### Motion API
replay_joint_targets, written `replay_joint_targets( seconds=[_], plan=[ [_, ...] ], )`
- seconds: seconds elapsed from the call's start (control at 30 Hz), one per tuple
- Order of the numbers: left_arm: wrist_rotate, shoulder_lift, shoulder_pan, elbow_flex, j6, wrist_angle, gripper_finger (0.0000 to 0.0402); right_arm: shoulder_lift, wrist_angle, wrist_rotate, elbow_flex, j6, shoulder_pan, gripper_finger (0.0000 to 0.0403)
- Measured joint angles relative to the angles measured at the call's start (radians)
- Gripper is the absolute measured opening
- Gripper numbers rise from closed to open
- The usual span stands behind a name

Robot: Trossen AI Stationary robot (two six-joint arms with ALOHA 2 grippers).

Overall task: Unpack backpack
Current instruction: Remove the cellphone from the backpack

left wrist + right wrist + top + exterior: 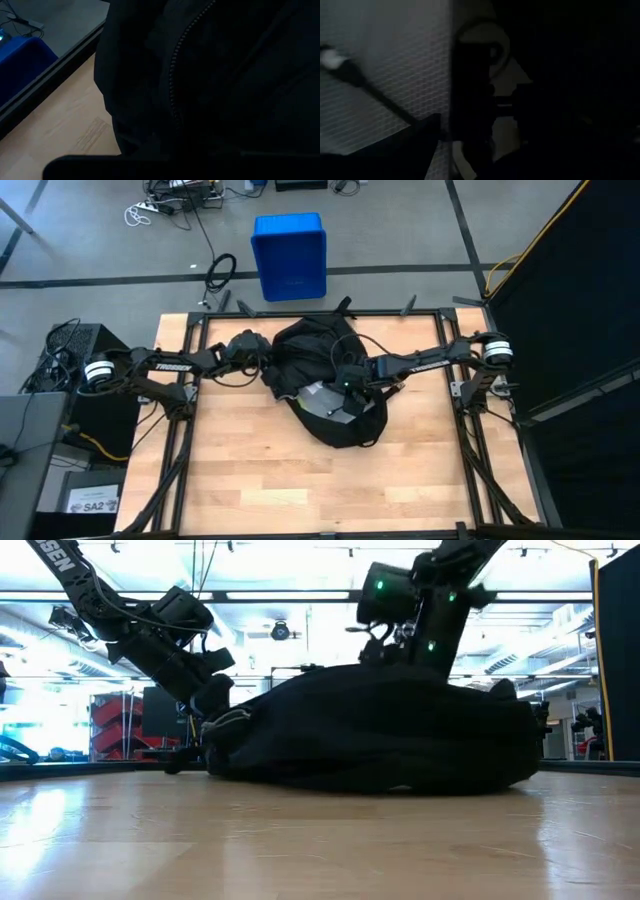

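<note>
The wooden tabletop (pixel 250 480) carries the backpack (pixel 330 380), a black soft heap lying flat near the far edge, a little right of the middle. In the low view the backpack (pixel 380 730) is a long low mound resting on the wood. Its main opening is parted on top, and pale grey mesh lining (pixel 322 400) shows inside.

The left arm (pixel 160 365) reaches in from the left edge of the tabletop, and the left gripper (pixel 262 360) sits at the backpack's left side, pressed into the black fabric. Its fingers are together; the wrist view shows only dark cloth and a line of zipper teeth (pixel 175 65) right in front of it, and whether a fold of fabric is pinched between them cannot be told.

The right arm (pixel 430 360) comes from the right edge, and the right gripper (pixel 345 385) is over the parted opening, down among the fabric. Its fingers stand wide apart, with the mesh lining (pixel 385 75) close before them and nothing visibly held.

Beyond the far edge, on the floor, stands a blue plastic bin (pixel 290 255).
</note>
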Motion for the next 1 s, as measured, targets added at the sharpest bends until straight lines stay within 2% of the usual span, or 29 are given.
replay_joint_targets(
  seconds=[0.17, 0.27, 0.33, 0.43, 0.7, 0.73, 1.0],
  plan=[
    [0.003, 0.0, 0.0, 0.0, 0.0, -0.003, 0.0, 0.074, 0.007, 0.0, 0.006, -0.012, -0.018, 0.0382],
    [0.004, 0.0, 0.0, 0.0, 0.0, -0.005, 0.0, 0.086, 0.012, -0.027, 0.006, -0.038, -0.022, 0.0365],
    [0.004, 0.0, 0.0, 0.0, 0.001, -0.006, 0.0, 0.081, 0.014, -0.034, 0.005, -0.052, -0.021, 0.0335],
    [0.004, 0.0, 0.0, 0.0, 0.001, -0.006, 0.0, 0.055, 0.007, -0.042, -0.002, -0.063, -0.014, 0.0268],
    [0.004, 0.0, 0.0, 0.0, 0.002, -0.004, 0.0, -0.04, -0.017, -0.061, -0.01, -0.033, -0.004, 0.0028],
    [0.004, 0.0, 0.0, 0.0, 0.001, -0.005, 0.0, -0.054, -0.018, -0.045, -0.01, -0.025, 0.001, 0.0016],
    [0.004, 0.001, 0.0, 0.0, 0.001, -0.006, 0.0, -0.172, -0.004, 0.071, -0.009, -0.016, 0.071, 0.0006]
  ],
)
